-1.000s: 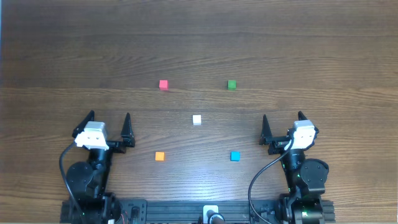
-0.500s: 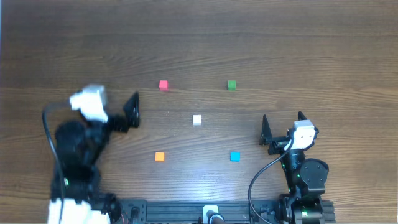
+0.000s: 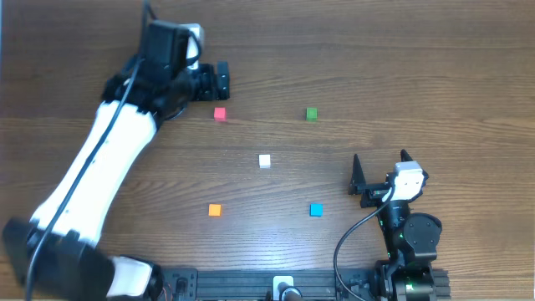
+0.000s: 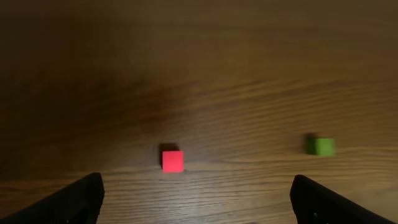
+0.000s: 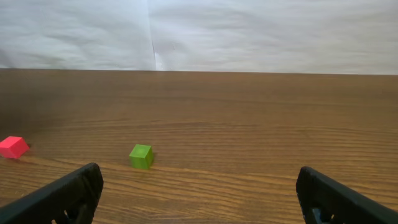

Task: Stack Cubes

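Wood table (image 3: 435, 58) w/ five small cubes, all lying single and well apart, none stacked: red cube (image 3: 220, 114), green cube (image 3: 312, 114), white cube (image 3: 265, 160), orange cube (image 3: 215, 210), blue cube (image 3: 316, 210). L gripper (image 4: 196, 186) has its jaws wide and empty, w/ the red cube just ahead of it, not touched. R gripper (image 3: 379, 160) is wide too, empty, near its base. Progress approx. nil: no cube picked up yet. First grasp (prob. red) and every placement are left to do.

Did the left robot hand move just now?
Yes. The left gripper travelled up the top view, from level with the white cube to just beyond the red cube.
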Controlling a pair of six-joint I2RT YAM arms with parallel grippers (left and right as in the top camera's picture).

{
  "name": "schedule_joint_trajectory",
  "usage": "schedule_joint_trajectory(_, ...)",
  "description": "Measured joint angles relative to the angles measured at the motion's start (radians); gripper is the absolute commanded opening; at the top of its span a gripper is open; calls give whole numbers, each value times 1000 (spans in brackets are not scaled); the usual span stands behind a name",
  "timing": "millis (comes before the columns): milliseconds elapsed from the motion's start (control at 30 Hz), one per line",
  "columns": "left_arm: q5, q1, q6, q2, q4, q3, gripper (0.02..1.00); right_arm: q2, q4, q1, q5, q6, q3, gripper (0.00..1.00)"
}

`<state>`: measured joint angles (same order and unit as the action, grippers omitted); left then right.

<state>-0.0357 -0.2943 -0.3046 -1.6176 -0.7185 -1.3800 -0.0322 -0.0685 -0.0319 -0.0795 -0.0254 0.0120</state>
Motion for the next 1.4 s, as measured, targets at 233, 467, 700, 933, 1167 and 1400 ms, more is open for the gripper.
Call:
schedule_joint_trajectory(233, 11, 0, -27, -164, 1, -1, 972, 0, 0, 0, 0, 0, 0, 993)
schedule_joint_trajectory(467, 14, 0, -34, -290, 38, -1, 930, 0, 0, 0, 0, 0, 0, 991)
schedule_joint_trajectory(700, 15, -2, -33, -374, 74, -1, 904, 0, 0, 0, 0, 0, 0, 991)
schedule_joint_trajectory(933, 18, -19, -13, -401, 92, -1, 897, 0, 0, 0, 0, -1, 0, 991)
schedule_joint_trajectory(1167, 18, -45, 31, -417, 92, -1, 904, 0, 0, 0, 0, 0, 0, 991)
schedule_joint_trajectory(1400, 38, -47, 48, -420, 75, -2, 866, 0, 0, 0, 0, -1, 0, 991)
